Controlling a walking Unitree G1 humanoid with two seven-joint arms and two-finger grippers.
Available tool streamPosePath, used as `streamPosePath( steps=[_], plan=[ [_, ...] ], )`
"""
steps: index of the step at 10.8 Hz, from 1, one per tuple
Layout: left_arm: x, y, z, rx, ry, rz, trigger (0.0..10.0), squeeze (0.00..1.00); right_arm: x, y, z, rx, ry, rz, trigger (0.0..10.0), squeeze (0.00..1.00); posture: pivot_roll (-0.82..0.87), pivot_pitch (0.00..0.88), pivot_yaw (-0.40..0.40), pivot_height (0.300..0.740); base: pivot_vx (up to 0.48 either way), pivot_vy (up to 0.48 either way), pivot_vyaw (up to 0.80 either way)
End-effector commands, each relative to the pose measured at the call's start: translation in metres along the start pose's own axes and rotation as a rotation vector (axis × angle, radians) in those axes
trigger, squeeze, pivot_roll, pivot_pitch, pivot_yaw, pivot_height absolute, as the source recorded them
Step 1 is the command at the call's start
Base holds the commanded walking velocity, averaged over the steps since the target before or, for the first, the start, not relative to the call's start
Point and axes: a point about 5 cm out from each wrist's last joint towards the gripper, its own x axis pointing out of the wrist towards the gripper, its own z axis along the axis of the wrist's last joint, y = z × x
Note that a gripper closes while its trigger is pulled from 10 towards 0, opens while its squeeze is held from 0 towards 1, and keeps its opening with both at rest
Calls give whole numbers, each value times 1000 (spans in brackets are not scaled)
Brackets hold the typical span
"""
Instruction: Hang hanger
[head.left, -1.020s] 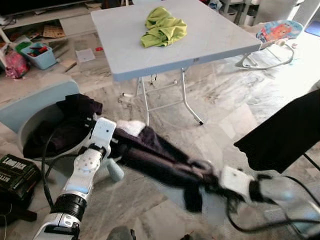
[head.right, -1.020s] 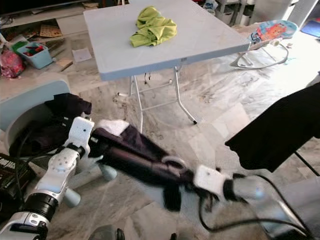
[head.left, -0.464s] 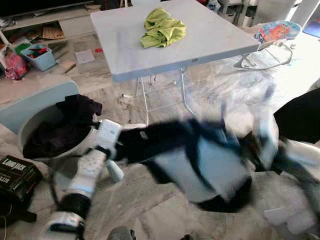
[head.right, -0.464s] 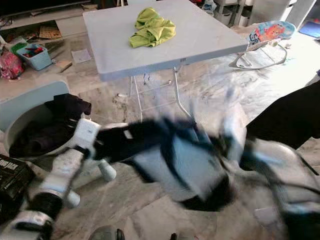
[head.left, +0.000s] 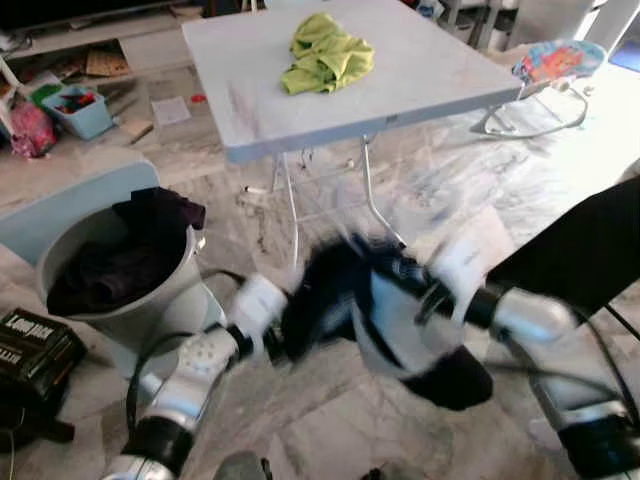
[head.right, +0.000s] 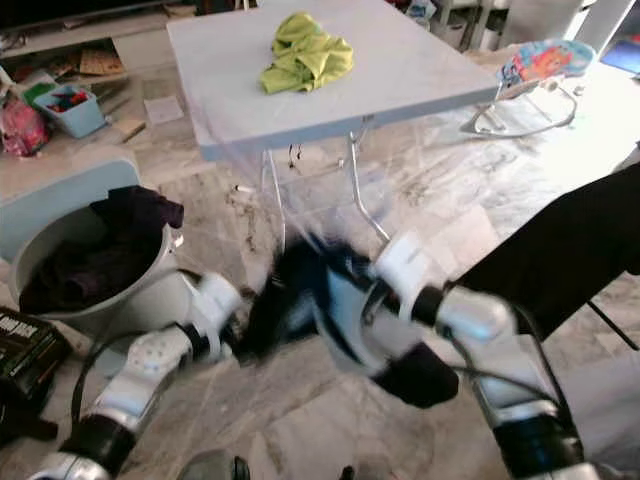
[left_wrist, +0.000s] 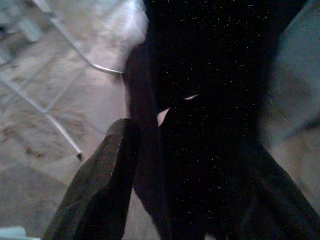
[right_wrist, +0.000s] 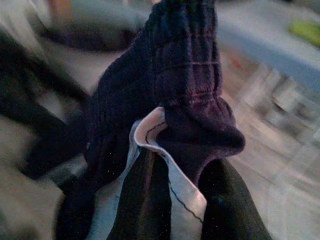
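Marbled floor (head.left: 330, 420) lay beneath a grey folding table (head.left: 400, 70), taken as the landmark, with a green cloth (head.left: 325, 52) bunched on its top. Left of the table stood a pale round basket (head.left: 150, 300) holding dark clothes (head.left: 110, 265), one piece draped over its rim. Farther left, a small blue bin (head.left: 78, 110) held coloured items. In front of the table, the left gripper (left_wrist: 165, 200) was open and the right gripper (right_wrist: 172, 205) clenched a blurred dark-and-white garment (head.left: 380, 310) above the floor. No hanger could be made out.
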Motion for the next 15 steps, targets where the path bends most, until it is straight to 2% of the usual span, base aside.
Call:
streamPosePath(
  steps=[1, 2, 3, 4, 5, 6, 7, 8, 9, 10, 11, 13, 14, 15],
  plan=[
    [-3, 0, 1, 73, 19, -50, 10000, 1000, 1, -9, 2, -118, 18, -49, 10000, 0, -101, 0, 2, 740, 0, 0, 0],
    [-4, 0, 2, 151, 39, -84, 10000, 1000, 4, -19, -9, -192, 79, -126, 10000, 0, -101, 0, 2, 740, 0, 0, 0],
    [-5, -1, 4, 167, 41, -97, 10000, 1000, 7, -24, -13, -253, 112, -142, 10000, 0, -100, 0, 5, 740, 0, 0, 0],
    [-13, -9, 4, 215, 24, -156, 10000, 1000, 11, -28, -19, -310, 144, -165, 10000, 0, -99, 0, 3, 740, 0, 0, 0],
    [-19, -14, 6, 246, -7, -189, 10000, 1000, 17, -26, -29, -318, 168, -133, 10000, 0, -86, 0, -4, 740, 0, 0, 0],
    [-20, -18, 12, 257, -56, -185, 10000, 1000, 21, -24, -36, -348, 185, -105, 10000, 0, -80, 0, -8, 740, 0, 0, 0],
    [-20, -18, 21, 273, -113, -155, 10000, 1000, 24, -19, -39, -337, 180, -52, 10000, 0, -77, 0, -11, 740, 0, 0, 0],
    [-21, -16, 28, 296, -172, -104, 10000, 1000, 25, -15, -45, -335, 193, -2, 10000, 0, -76, 0, -14, 740, 0, 0, 0],
    [-24, -4, 39, 382, -219, -23, 10000, 1000, 19, -10, -51, -382, 212, 132, 10000, 0, -77, 0, -16, 740, 0, 0, 0],
    [-29, 6, 36, 493, -167, -49, 10000, 1000, 11, -15, -55, -451, 248, 176, 10000, 0, -81, 0, -16, 740, 0, 0, 0],
    [-32, 13, 35, 486, -153, -45, 10000, 1000, 4, -19, -59, -429, 288, 238, 10000, 0, -83, 0, -14, 740, 0, 0, 0],
    [-28, 9, 28, 541, -127, -67, 10000, 1000, 5, -19, -55, -445, 253, 287, 10000, 0, -81, 0, -11, 740, 0, 0, 0],
    [-26, 4, 22, 512, -102, -118, 10000, 0, 10, -17, -48, -453, 209, 309, 10000, 0, -82, 0, -7, 740, 0, 0, 0],
    [-26, 3, 22, 512, -112, -130, 10000, 0, 10, -16, -44, -471, 186, 335, 10000, 0, -82, 0, -7, 740, 0, 0, 0]
  ],
)
